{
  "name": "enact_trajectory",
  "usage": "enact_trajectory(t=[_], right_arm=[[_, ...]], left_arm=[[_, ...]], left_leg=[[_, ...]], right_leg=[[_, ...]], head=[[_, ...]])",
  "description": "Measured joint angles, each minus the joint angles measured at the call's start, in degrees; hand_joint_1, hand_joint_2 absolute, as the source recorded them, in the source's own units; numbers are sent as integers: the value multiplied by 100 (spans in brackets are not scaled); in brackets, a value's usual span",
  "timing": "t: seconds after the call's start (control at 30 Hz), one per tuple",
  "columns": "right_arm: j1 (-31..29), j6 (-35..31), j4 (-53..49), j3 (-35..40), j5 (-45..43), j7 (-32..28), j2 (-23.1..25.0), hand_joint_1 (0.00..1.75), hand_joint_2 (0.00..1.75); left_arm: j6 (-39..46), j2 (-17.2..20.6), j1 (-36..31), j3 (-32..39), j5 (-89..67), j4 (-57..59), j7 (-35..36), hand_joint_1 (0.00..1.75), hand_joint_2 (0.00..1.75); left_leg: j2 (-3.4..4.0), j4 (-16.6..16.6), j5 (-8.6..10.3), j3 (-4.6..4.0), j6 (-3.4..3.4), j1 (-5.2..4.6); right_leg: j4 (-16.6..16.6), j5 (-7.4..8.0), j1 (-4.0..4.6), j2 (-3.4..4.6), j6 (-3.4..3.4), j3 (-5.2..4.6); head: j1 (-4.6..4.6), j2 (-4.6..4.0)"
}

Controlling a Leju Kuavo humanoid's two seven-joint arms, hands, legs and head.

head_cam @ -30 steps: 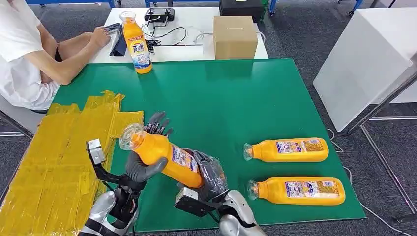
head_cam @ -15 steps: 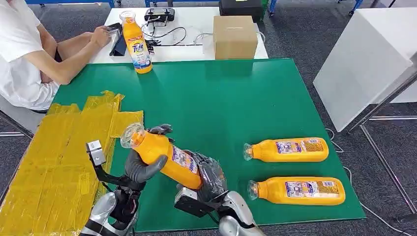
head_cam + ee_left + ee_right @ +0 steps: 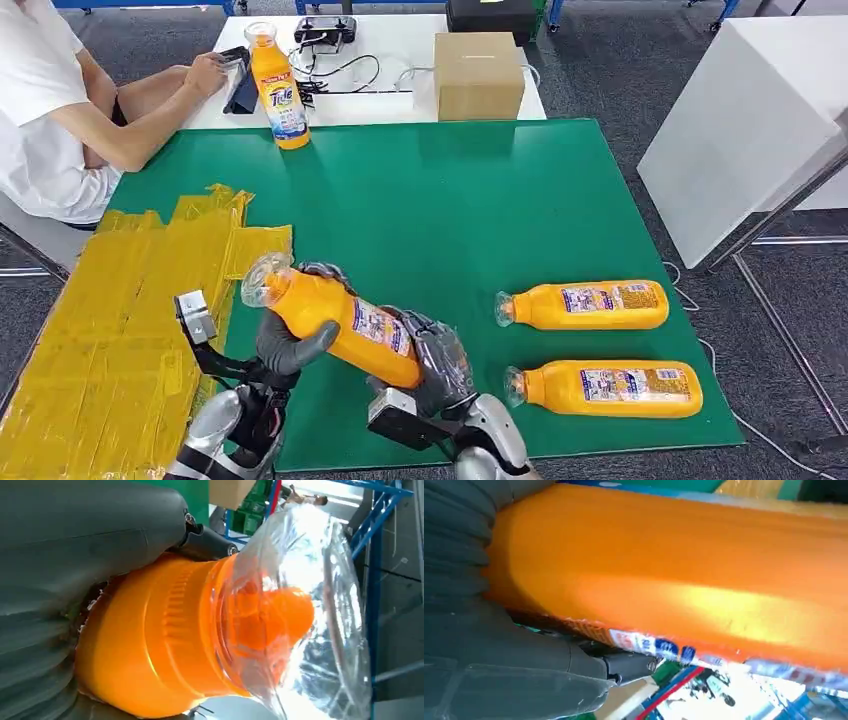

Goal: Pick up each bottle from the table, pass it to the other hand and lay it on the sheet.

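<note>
An orange bottle (image 3: pixel 340 322) with a clear cap hangs tilted above the green table's near edge, cap toward the yellow sheet (image 3: pixel 120 320). My left hand (image 3: pixel 290 340) grips its upper part near the neck; my right hand (image 3: pixel 435 365) holds its base end. The left wrist view looks along the bottle (image 3: pixel 165 645) to its clear cap, with my left hand (image 3: pixel 60 580) wrapped round it. In the right wrist view the bottle's body (image 3: pixel 684 580) lies across my right hand (image 3: pixel 499 645). Two more bottles (image 3: pixel 585 304) (image 3: pixel 605 388) lie on the table at the right. A fourth bottle (image 3: pixel 277 88) stands upright at the far edge.
A person (image 3: pixel 60 110) sits at the far left, one hand on a white table (image 3: pixel 390 100) holding a cardboard box (image 3: pixel 478 75) and cables. A white cabinet (image 3: pixel 745 120) stands to the right. The green table (image 3: pixel 450 210) is bare in the middle.
My left hand's fingers, spread behind the bottle a second ago, have closed round its neck end. The right hand and bottle have shifted slightly toward me.
</note>
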Motion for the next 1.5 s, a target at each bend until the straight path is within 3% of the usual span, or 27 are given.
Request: enact_trajectory(t=[0.2,0.27,0.4,0.53,0.6,0.7,0.8,1.0,1.1,1.37,1.5], right_arm=[[396,-516,-888,-315,-374,-499,-107,0,175],[459,-586,-1321,-490,-606,-599,-146,0,175],[729,-288,-2110,-798,-951,-686,-304,0,175],[860,-135,-2603,-1008,-1078,-693,-404,0,175],[914,-35,-2734,-1084,-1143,-723,-420,0,175],[992,138,-2922,-1259,-1312,-787,-420,0,175],[991,309,-3031,-1457,-1405,-789,-422,0,175],[987,490,-3099,-1608,-1432,-774,-420,0,175],[958,564,-3099,-1606,-1414,-758,-417,0,175],[874,568,-3094,-1591,-1349,-686,-402,0,175],[825,573,-3084,-1569,-1281,-634,-400,0,175]], left_arm=[[502,24,-135,-11,-880,-76,-168,175,175],[1314,136,-164,24,-1823,-109,-238,175,175],[3689,297,-274,61,-5223,-287,-63,175,175],[4066,389,-303,87,-6111,-407,110,175,175],[4379,426,-321,89,-6784,-424,432,175,175],[4835,531,-379,175,-9107,-413,1411,175,175],[4682,760,-604,299,-10542,-221,2074,175,175],[4091,1119,-1173,356,-11079,425,2536,175,175],[3900,1491,-1618,-268,-10885,1049,3458,175,175],[3649,1550,-2001,-453,-10942,2566,3072,175,175],[3337,1465,-2144,-157,-10112,3214,2469,175,175]], left_leg=[[-13,0,0,-4,0,0],[-4,0,0,-1,0,-1],[-12,1,0,-1,0,0],[-10,0,0,-3,0,0],[-8,0,0,-3,0,0],[-11,0,0,-4,0,0],[-9,0,1,-2,-1,0],[-11,0,5,2,-1,3],[-1,0,5,1,-1,3],[-3,0,5,-7,-1,0],[-1,0,5,-7,-1,0]], right_leg=[[0,0,0,-7,0,0],[0,1,1,-2,-1,-4],[0,1,2,-6,-1,-1],[0,0,1,-4,-1,-2],[0,0,1,-3,-1,-3],[0,0,-1,-5,-1,-4],[0,1,1,-4,-1,-2],[2,1,3,-5,-2,-1],[2,1,2,-3,-2,2],[2,1,1,-3,-2,-4],[2,1,0,-3,-2,-4]], head=[[0,0],[-4,0],[0,0],[0,0],[0,0],[0,0],[2,0],[2,0],[2,0],[2,0],[0,0]])
